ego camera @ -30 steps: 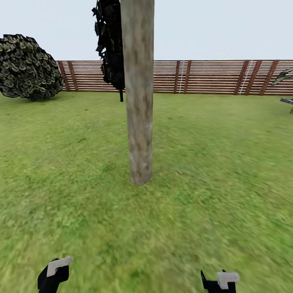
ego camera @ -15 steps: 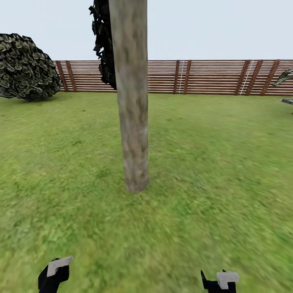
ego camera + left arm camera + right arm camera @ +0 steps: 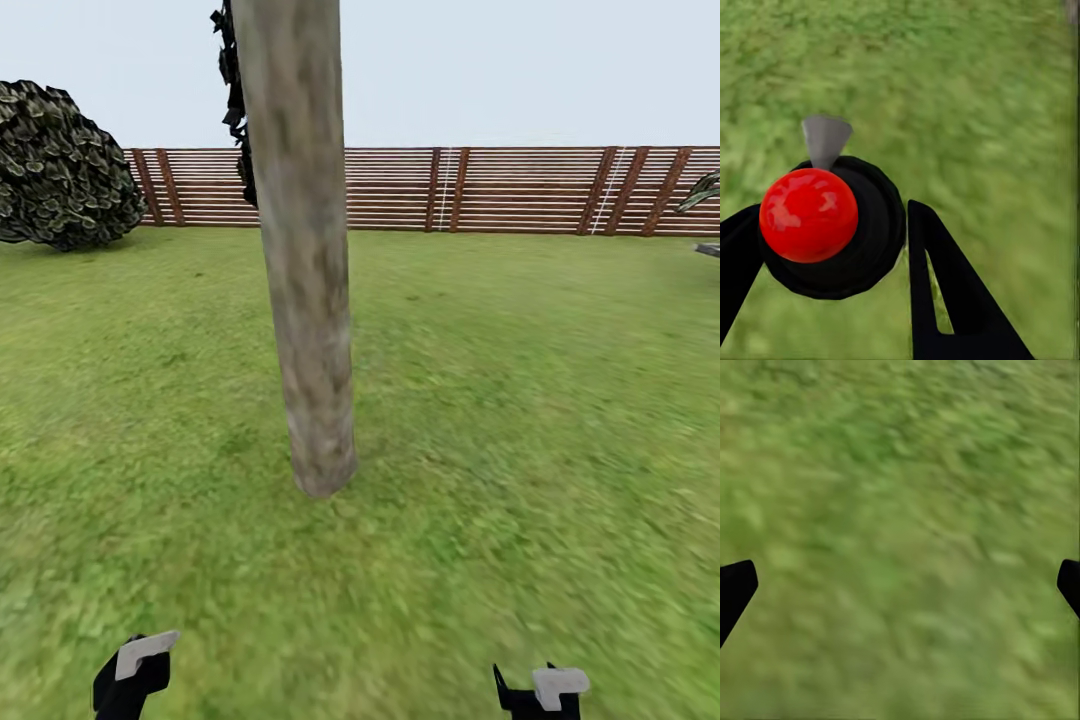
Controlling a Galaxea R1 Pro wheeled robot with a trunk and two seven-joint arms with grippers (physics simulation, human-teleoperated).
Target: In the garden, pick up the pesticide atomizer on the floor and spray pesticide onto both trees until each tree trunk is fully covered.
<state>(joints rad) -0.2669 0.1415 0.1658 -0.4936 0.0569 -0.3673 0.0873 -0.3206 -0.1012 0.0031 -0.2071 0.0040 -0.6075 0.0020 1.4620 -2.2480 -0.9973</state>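
Left gripper [image 3: 832, 247] clamps the red-capped pesticide atomizer [image 3: 817, 217]; right gripper [image 3: 900, 585] spread wide over grass [image 3: 900, 472]

No legible text or markings.

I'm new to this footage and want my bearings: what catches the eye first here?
The thick mottled tree trunk rising from the grass just ahead, centre-left. Then the atomizer, its red top glossy, held between the left gripper jaws. Behind, a brown slat fence lines the lawn.
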